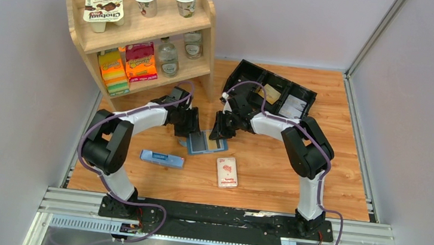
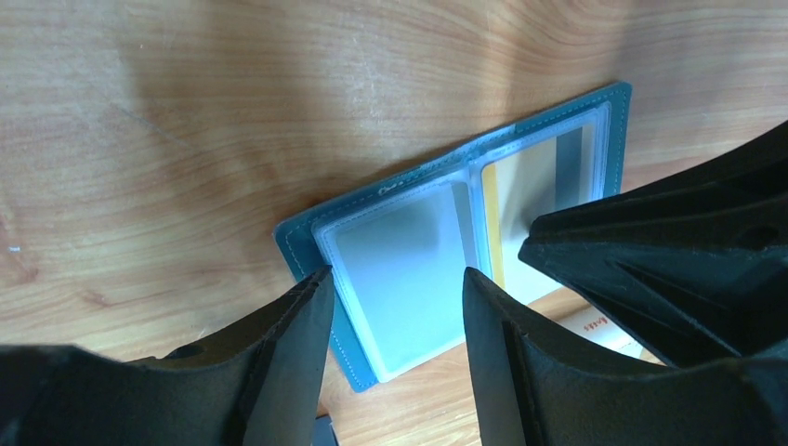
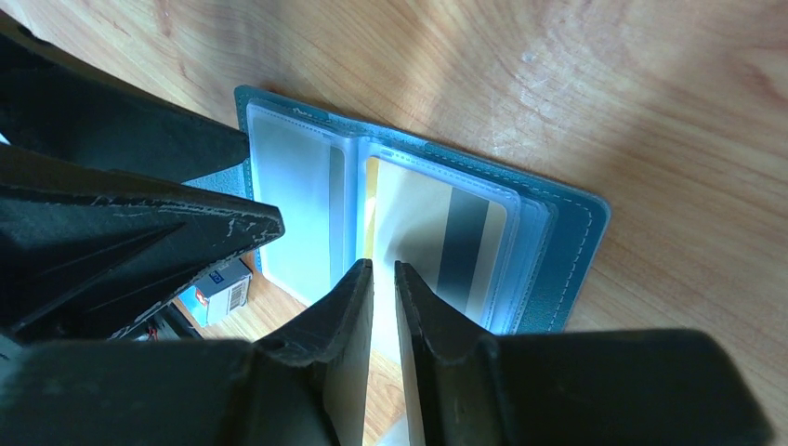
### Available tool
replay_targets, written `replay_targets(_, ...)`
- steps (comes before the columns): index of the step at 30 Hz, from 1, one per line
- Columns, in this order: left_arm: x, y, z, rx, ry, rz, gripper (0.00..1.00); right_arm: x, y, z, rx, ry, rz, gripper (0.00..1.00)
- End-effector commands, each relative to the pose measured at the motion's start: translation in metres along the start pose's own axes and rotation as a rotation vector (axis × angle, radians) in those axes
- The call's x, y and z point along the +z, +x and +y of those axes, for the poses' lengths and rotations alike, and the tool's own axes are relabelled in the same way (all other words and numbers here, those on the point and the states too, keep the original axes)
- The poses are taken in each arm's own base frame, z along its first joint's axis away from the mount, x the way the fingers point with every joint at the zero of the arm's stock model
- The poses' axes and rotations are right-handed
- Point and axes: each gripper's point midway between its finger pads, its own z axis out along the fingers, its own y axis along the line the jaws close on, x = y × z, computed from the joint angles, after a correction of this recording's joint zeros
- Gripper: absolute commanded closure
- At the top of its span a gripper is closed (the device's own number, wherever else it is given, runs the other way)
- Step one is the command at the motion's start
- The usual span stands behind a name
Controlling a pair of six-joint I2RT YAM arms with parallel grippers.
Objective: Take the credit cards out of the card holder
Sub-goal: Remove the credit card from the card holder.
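The light blue card holder (image 1: 202, 143) lies open and flat on the wooden table, its clear sleeves facing up. A tan-gold credit card (image 3: 437, 232) with a dark stripe sits in the right panel's sleeve, and it also shows in the left wrist view (image 2: 539, 186). I can make out the dark grey card. My left gripper (image 2: 395, 274) is open, its fingers straddling the left panel (image 2: 400, 269) from just above. My right gripper (image 3: 384, 265) is all but shut, with a thin empty slit between the fingers, and its tips are at the gold card near the fold.
A narrow pale blue box (image 1: 162, 158) lies left of the holder, and a white pack with a red picture (image 1: 227, 171) lies in front of it. A wooden shelf (image 1: 144, 37) of goods stands at the back left. A black divided tray (image 1: 275, 89) stands at the back right.
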Motion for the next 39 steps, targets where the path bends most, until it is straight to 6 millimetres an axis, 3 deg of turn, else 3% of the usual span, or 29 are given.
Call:
replay_targets(1, 0.001, -0.015, -0.006, 0.028, 0.011, -0.024, 0.39, 0.013, 0.026, -0.034, 0.032, 0.101, 0.067, 0.77)
replay_targets(21, -0.029, -0.023, -0.044, 0.069, 0.148, -0.072, 0.51, 0.016, 0.027, -0.035, 0.035, 0.096, 0.073, 0.77)
replay_targets(30, -0.024, -0.019, -0.044, 0.069, 0.147, -0.045, 0.52, 0.014, 0.025, -0.029, 0.029, 0.071, 0.065, 0.76)
replay_targets(39, -0.018, -0.015, -0.05, 0.045, 0.168, -0.023, 0.53, 0.008, 0.015, -0.013, 0.003, 0.004, 0.015, 0.66)
